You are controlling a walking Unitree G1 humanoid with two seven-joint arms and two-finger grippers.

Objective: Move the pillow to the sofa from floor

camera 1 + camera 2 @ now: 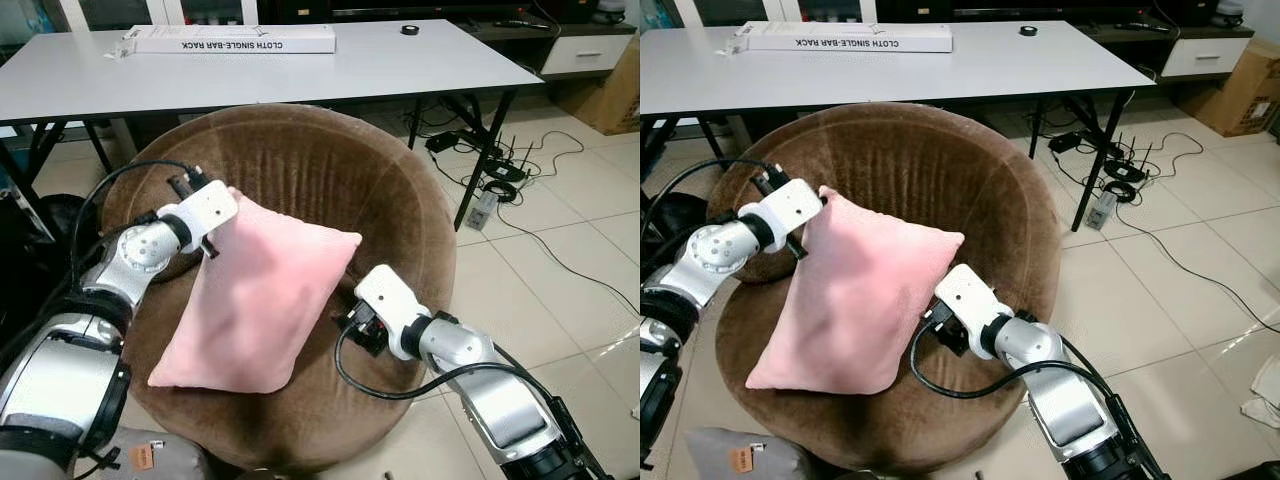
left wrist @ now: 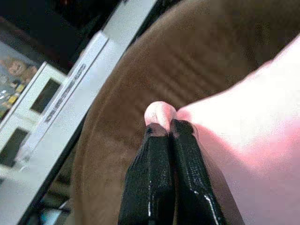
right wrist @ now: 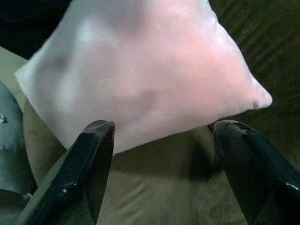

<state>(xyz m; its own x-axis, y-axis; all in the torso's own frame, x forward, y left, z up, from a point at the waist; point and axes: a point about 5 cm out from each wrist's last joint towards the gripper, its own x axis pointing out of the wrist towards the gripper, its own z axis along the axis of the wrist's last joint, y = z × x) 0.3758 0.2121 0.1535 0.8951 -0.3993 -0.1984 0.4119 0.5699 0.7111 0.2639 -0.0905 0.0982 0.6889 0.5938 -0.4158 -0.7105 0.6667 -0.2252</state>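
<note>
The round brown sofa [image 1: 300, 160] stands on the pale tiled floor [image 1: 590, 220], its cupped back rising toward the desk. A pink pillow [image 1: 255, 305] is held by a corner in the left gripper over its seat, slanting from the left rim down to the front edge. The white desk [image 1: 380, 65] stands behind, its near edge over the sofa's back rim; a long white box [image 1: 232, 40] lies at its far left, a small black ring [image 1: 410, 29] near its far edge. Black cables and a power strip [image 1: 483, 208] lie on the floor under the desk's right corner.
</note>
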